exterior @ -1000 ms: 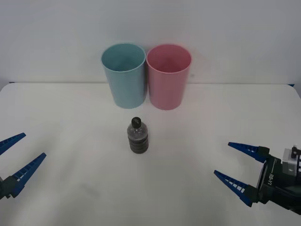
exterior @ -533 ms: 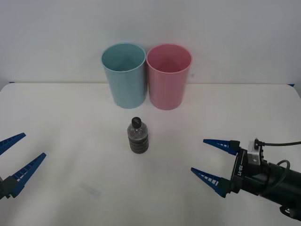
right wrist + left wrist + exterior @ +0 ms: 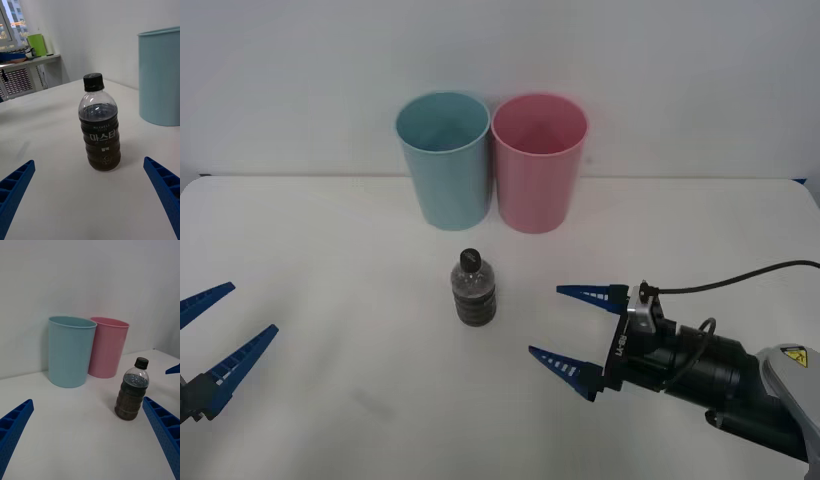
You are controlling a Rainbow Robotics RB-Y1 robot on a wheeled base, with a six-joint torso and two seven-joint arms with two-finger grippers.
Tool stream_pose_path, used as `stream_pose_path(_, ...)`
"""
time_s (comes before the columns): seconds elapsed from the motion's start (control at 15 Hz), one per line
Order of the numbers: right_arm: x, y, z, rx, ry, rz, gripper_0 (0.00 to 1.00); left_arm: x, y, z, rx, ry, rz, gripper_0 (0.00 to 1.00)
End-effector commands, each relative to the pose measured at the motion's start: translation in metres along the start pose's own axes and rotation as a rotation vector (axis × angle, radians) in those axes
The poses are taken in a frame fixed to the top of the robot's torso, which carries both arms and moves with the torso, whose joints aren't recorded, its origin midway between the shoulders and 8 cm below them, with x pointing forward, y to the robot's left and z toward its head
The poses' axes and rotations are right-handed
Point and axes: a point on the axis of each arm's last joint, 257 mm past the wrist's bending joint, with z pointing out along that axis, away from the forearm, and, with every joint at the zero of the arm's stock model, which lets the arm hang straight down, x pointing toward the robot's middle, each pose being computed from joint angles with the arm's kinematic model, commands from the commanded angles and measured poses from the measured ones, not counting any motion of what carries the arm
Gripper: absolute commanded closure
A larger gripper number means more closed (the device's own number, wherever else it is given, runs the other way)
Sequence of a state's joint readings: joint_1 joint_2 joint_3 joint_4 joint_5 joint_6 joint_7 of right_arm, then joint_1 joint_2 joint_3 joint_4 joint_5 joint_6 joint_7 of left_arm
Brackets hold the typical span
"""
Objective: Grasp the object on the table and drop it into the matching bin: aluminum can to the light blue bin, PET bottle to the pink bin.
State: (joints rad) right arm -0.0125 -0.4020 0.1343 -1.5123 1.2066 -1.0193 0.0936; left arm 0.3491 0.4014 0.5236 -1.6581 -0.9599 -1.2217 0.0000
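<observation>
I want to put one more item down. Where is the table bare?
The table is bare between PET bottle and left hand, and before the bottle. Crowded: light blue bin beside pink bin, and right hand near the bottle.

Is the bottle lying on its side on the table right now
No, the PET bottle stands upright on the table, black cap on top, a short way ahead of the open fingers of the right gripper.

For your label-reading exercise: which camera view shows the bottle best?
The right wrist view: the bottle stands close and centred, label readable. The front view shows it small from above; the left wrist view shows it farther off.
</observation>
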Motion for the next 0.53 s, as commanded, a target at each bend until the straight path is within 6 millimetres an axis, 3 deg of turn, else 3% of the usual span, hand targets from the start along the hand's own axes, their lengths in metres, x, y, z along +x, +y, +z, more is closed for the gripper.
stream_pose_path(0.07, 0.009, -0.008, 0.017, -0.020, 0.021, -0.007, 0.00, 0.000, 0.000, 0.000, 0.000, 0.000, 0.000, 0.00)
stream_pose_path(0.53, 0.025, -0.032, 0.066, -0.013, 0.043, -0.042, 0.00, 0.000, 0.000, 0.000, 0.000, 0.000, 0.000, 0.00)
